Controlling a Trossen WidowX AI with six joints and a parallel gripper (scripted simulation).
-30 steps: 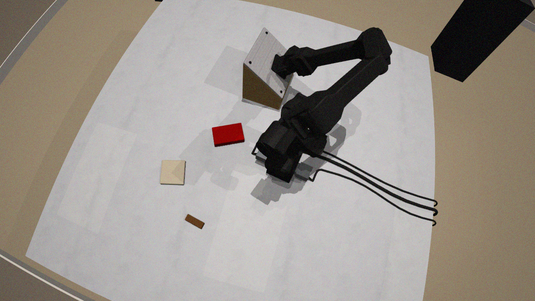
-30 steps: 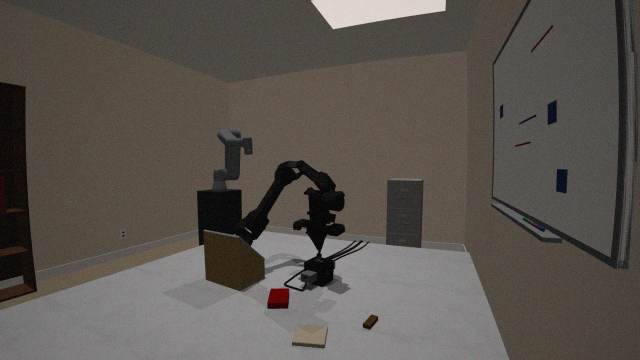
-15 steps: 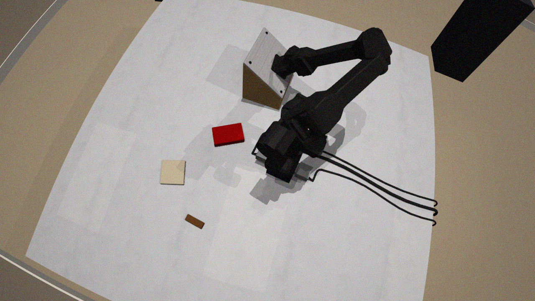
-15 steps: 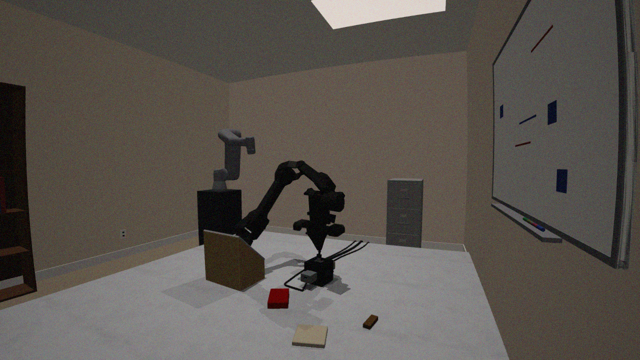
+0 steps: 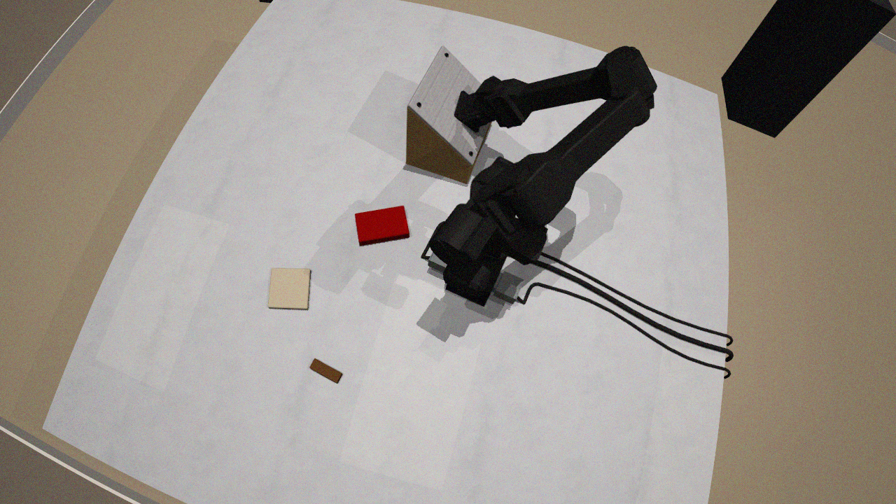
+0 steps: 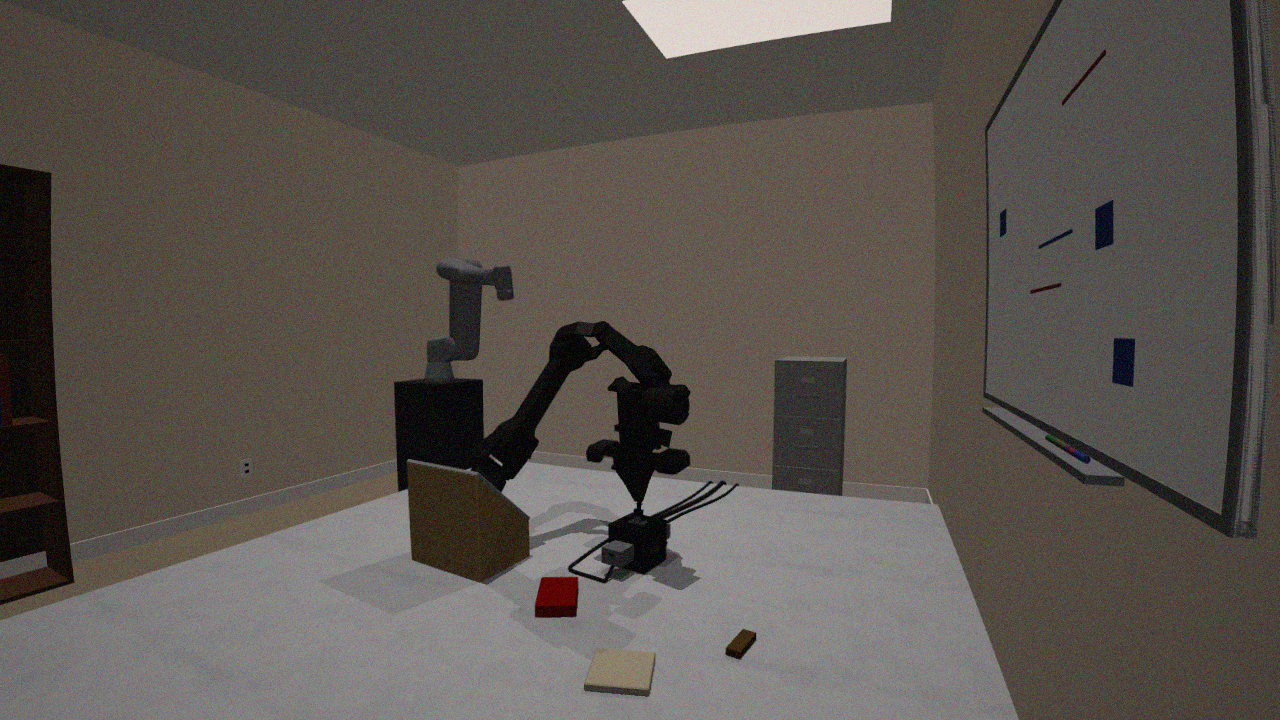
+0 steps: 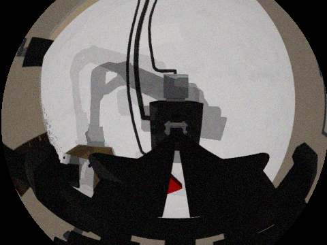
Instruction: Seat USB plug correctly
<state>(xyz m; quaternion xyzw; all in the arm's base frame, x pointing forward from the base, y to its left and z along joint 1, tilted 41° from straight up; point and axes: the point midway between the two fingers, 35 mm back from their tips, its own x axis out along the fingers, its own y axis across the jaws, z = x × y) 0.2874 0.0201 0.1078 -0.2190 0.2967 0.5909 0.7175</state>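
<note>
The claw [image 6: 639, 508] [image 7: 176, 136] is pinched narrow on the small dark USB plug [image 6: 638, 514], upright atop the black power cube [image 6: 637, 542] [image 7: 176, 110]; I can't tell its seating. Cables [image 5: 633, 308] [image 6: 693, 501] [image 7: 137, 51] run to the table's [image 5: 563, 401] [image 6: 850, 608] [image 7: 238, 51] edge, well apart from the red block [image 5: 382, 224] [image 6: 556, 596] [image 7: 174, 185].

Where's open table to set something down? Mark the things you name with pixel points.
Open: between the cream square block [image 5: 289, 288] [image 6: 621, 671] and the small brown block [image 5: 325, 370] [image 6: 741, 643]. Crowded: around the power cube [image 6: 633, 542] [image 7: 176, 110], with the tool [image 6: 639, 506] [image 7: 176, 136] overhead, cables [image 5: 614, 300] [image 6: 693, 503] [image 7: 137, 51] one side, red block [image 5: 382, 224] [image 6: 556, 595] [image 7: 174, 185] near another.
</note>
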